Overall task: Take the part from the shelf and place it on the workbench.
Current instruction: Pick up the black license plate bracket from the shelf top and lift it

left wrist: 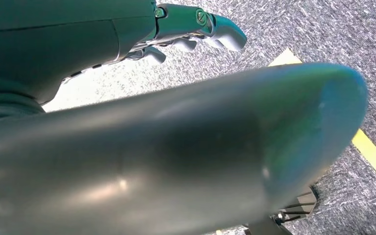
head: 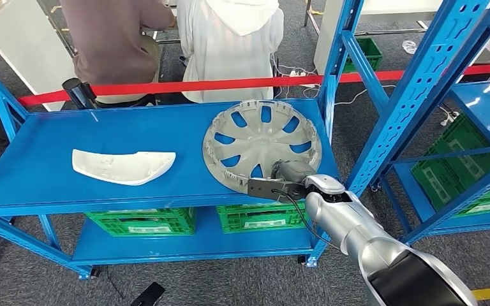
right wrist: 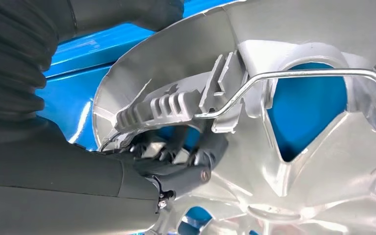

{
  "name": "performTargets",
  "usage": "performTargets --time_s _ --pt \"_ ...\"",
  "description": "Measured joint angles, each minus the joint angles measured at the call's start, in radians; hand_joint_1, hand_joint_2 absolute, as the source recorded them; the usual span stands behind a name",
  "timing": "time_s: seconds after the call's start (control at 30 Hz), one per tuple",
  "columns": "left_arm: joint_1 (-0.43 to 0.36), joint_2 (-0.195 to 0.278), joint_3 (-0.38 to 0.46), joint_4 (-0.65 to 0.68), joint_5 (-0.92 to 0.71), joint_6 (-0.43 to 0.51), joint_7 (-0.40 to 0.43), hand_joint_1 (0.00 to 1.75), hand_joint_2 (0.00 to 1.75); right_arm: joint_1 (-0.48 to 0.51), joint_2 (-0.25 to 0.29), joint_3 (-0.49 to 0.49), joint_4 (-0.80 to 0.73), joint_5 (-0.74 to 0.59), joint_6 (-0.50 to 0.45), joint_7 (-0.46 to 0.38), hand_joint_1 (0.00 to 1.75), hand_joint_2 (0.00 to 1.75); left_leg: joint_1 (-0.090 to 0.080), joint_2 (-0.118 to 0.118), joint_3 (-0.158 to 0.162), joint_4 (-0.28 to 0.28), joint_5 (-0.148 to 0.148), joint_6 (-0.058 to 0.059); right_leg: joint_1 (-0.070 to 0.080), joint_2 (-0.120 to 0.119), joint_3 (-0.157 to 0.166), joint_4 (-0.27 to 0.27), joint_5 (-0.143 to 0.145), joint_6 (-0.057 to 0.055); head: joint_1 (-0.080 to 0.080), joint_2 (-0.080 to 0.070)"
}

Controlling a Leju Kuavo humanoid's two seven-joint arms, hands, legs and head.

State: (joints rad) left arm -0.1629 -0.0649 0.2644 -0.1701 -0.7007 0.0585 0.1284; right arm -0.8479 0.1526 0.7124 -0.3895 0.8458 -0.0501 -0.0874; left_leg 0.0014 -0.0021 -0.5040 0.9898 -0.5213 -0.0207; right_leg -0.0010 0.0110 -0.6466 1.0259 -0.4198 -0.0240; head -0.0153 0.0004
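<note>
A silver wheel cover (head: 261,137) lies inner side up on the right part of the blue shelf top (head: 38,185). My right hand (head: 281,182) is at its near rim. In the right wrist view the dark fingers (right wrist: 186,161) curl around that rim of the wheel cover (right wrist: 298,166), just under its clips and wire ring, and grip it. A white curved cover part (head: 124,167) lies to the left on the same shelf, apart from the hand. My left hand (left wrist: 191,29) hangs over grey carpet with loosely spread fingers and nothing in it.
Green crates (head: 143,221) stand on the lower shelf. A blue upright (head: 421,95) of a second rack rises close on the right, with more green crates (head: 466,159) behind it. A red barrier tape (head: 230,84) runs beyond the shelf, and two people (head: 230,44) sit behind it.
</note>
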Motion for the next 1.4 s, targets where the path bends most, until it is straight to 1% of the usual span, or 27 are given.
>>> performTargets --time_s 0.37,0.67,0.83,0.93,1.0,1.1,1.23,1.4 --pt "0.020 0.000 0.022 0.000 0.023 0.020 -0.020 0.00 0.00 -0.009 0.010 -0.001 0.000 0.003 -0.001 -0.019 1.75 1.75 0.000 0.000 0.003 0.000 0.002 0.001 0.000 -0.001 0.005 0.000 0.001 0.001 0.000 0.000" --pt "0.025 0.002 0.024 0.000 -0.006 0.019 -0.018 0.00 0.00 -0.010 0.013 -0.017 -0.001 -0.009 -0.041 -0.019 1.75 1.75 0.000 -0.003 0.003 0.000 0.001 0.001 0.000 -0.003 0.005 0.000 0.001 0.001 0.000 0.000" --pt "0.024 0.006 0.024 0.000 -0.030 0.018 -0.010 0.00 0.00 -0.007 -0.003 -0.031 -0.010 -0.024 -0.073 -0.039 1.75 1.75 0.000 -0.003 0.002 0.001 0.001 0.001 0.000 -0.003 0.005 0.000 0.001 0.002 0.000 0.000" --pt "0.025 0.013 0.025 0.000 -0.017 0.014 -0.017 0.00 0.00 -0.022 0.000 -0.037 -0.013 -0.029 -0.072 -0.046 1.75 1.75 0.000 -0.003 0.001 0.001 0.001 0.001 0.000 -0.002 0.004 0.000 0.001 0.002 0.000 0.000" --pt "0.027 0.018 0.032 0.000 0.005 0.013 -0.028 0.00 0.00 -0.046 0.016 -0.038 -0.014 -0.030 -0.066 -0.051 1.75 1.75 0.000 -0.002 0.001 0.001 0.001 0.001 -0.001 -0.001 0.003 0.000 0.001 0.002 0.000 0.000" --pt "0.036 0.022 0.054 0.000 0.037 0.022 -0.048 0.00 0.00 -0.097 0.058 -0.038 -0.014 -0.027 -0.064 -0.059 1.75 1.75 0.000 -0.001 0.000 0.000 0.001 0.001 0.000 0.000 0.002 0.000 0.001 0.002 0.000 0.000" --pt "0.051 0.017 0.075 0.001 0.049 0.036 -0.053 0.00 0.00 -0.161 0.113 -0.038 -0.016 -0.024 -0.102 -0.078 1.75 1.75 0.001 -0.003 0.001 0.000 0.002 0.000 0.001 -0.002 0.001 0.000 0.000 0.001 0.000 0.000" --pt "0.059 0.007 0.086 0.001 0.048 0.042 -0.041 0.00 0.00 -0.183 0.148 -0.038 -0.027 -0.019 -0.143 -0.104 1.75 1.75 0.001 -0.004 0.000 0.000 0.002 0.000 0.001 -0.003 0.002 0.000 0.000 0.001 0.000 0.000"
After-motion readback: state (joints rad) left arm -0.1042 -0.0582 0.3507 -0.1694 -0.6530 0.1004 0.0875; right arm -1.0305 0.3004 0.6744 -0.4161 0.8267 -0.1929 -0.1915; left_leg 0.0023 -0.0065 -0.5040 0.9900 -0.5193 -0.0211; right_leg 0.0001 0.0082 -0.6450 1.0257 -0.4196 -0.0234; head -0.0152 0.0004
